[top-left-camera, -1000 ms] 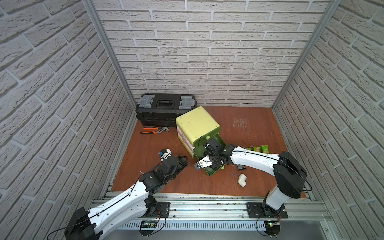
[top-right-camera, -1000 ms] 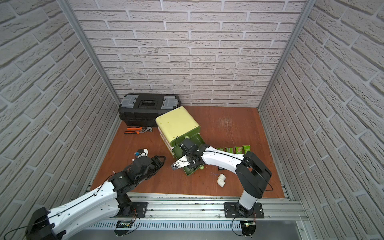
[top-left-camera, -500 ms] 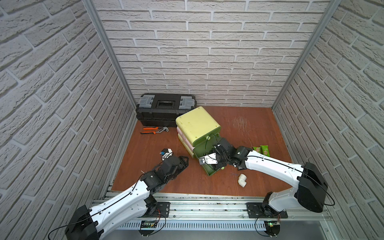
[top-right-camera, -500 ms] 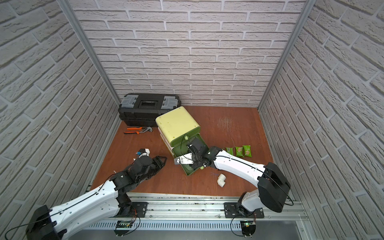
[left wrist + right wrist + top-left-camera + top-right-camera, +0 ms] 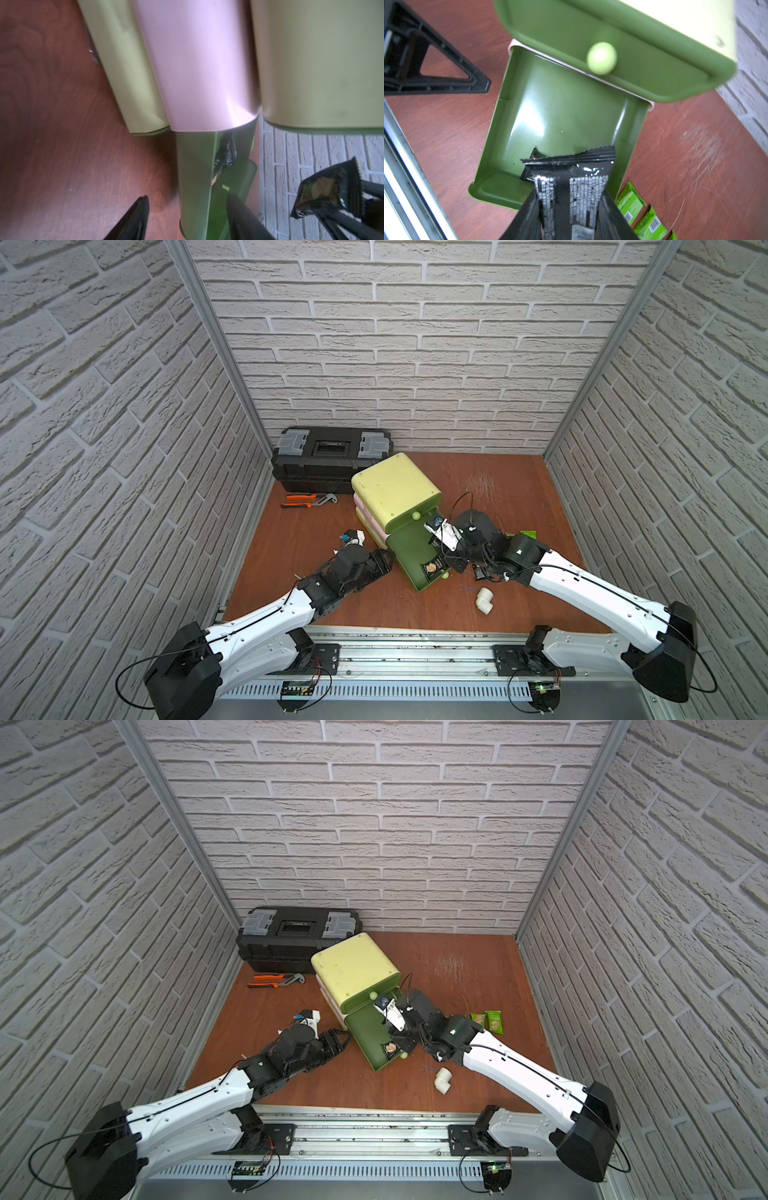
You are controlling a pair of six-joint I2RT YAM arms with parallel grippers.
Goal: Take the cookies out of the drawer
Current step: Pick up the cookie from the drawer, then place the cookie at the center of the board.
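Right gripper (image 5: 571,199) pinches black cookie packet (image 5: 571,170) above drawer (image 5: 492,128); should lift clear, drop beside green packets (image 5: 629,199). Left gripper (image 5: 187,197) spread.

both arms share one build. the left arm (image 5: 266,618) and the right arm (image 5: 590,593) have glossy white shells on the long links and matte black housings at the joints. a thin black cable runs clipped along each white shell and loops free past the largest black housing. small dark screw holes dot the white covers. each base is bolted on a black plate (image 5: 328,655) to the slotted metal rail (image 5: 415,651). beside the rail sit small circuit boards (image 5: 297,691) with red and black wires, one lit green. the fingers (image 5: 135,220) of the left gripper (image 5: 187,217) are black and tapered.
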